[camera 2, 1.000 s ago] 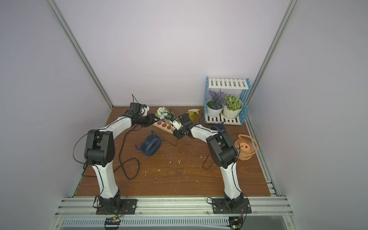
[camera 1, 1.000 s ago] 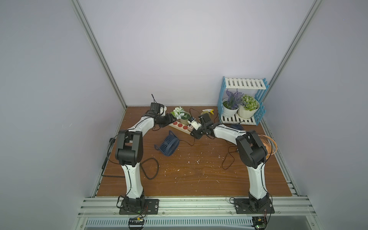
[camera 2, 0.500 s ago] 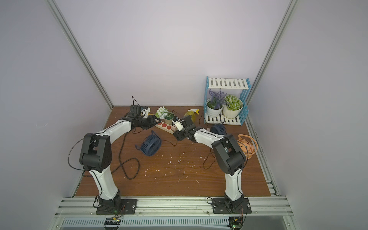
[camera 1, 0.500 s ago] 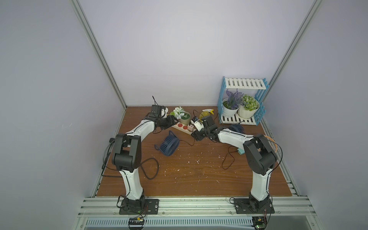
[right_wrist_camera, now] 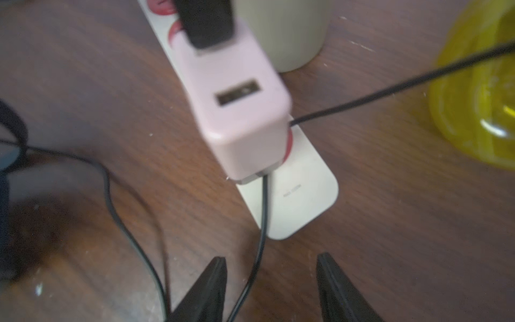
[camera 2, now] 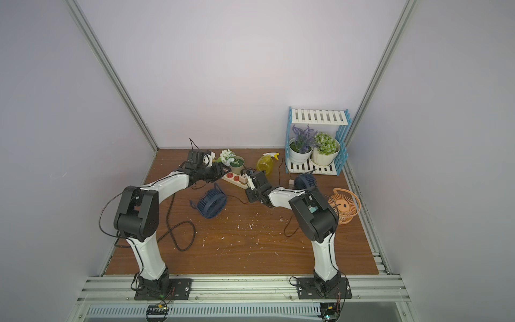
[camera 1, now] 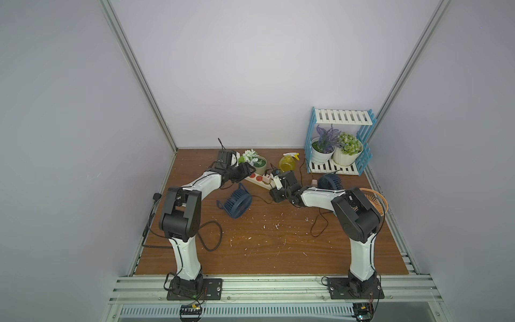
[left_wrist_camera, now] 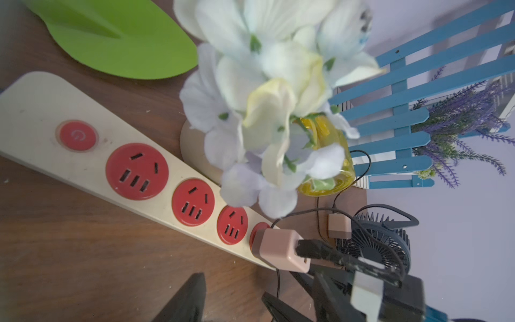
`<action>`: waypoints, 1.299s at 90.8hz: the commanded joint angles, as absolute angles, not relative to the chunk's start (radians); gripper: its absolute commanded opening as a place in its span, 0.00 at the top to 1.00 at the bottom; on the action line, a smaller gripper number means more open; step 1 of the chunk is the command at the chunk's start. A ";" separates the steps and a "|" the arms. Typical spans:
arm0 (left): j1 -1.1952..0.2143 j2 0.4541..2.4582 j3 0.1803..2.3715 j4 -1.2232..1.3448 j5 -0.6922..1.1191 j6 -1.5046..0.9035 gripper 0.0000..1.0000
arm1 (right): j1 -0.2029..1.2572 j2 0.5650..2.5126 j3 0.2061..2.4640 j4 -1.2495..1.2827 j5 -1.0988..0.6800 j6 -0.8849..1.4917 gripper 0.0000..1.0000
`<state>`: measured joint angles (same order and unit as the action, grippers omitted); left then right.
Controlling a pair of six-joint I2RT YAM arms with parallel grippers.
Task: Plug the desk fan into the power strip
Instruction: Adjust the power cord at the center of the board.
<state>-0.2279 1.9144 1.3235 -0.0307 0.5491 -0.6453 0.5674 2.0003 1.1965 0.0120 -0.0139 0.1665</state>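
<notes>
**Left.** The left claw (camera 1: pixel 246 170) lies low over the wooden table (camera 1: pixel 278 251), at the button end of the power strip (camera 1: pixel 255 178). The left wrist view shows only one finger (left_wrist_camera: pixel 184 301) clearly. It sits off to one side with bare wood next to it, so the claw reads as spread and pinching nothing. In front of it the navy desk fan (camera 1: pixel 237 202) rests on the table.

**Centre.** The power strip lies flat and slantwise near the back of the table, just beside a pot of white flowers (camera 1: pixel 257 164). Three red sockets (left_wrist_camera: pixel 192 202) are bare. A pink adapter (left_wrist_camera: pixel 278 249) stands on the fourth, the one farthest from the red button (left_wrist_camera: pixel 78 135). A black plug (right_wrist_camera: pixel 206 22) fills one adapter port, and the neighbouring port (right_wrist_camera: pixel 239 92) is free. The right claw (right_wrist_camera: pixel 271 258) sits just short of that end of the strip. Its fingers are spread, and a thin black cord (right_wrist_camera: pixel 257 251) passes loose between them.

**Right.** A yellow spray bottle (camera 1: pixel 287 166), a second navy fan (camera 1: pixel 328 182), and a blue-and-white rack (camera 1: pixel 344 117) holding a purple plant (camera 1: pixel 326 136) and a green plant (camera 1: pixel 348 143). An orange fan (camera 2: pixel 344 205) stands at the table's right edge.
</notes>
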 commanded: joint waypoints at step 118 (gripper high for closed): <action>-0.283 2.033 1.402 -0.010 0.566 -0.630 0.49 | 0.461 1.884 1.087 0.323 -0.287 0.757 0.50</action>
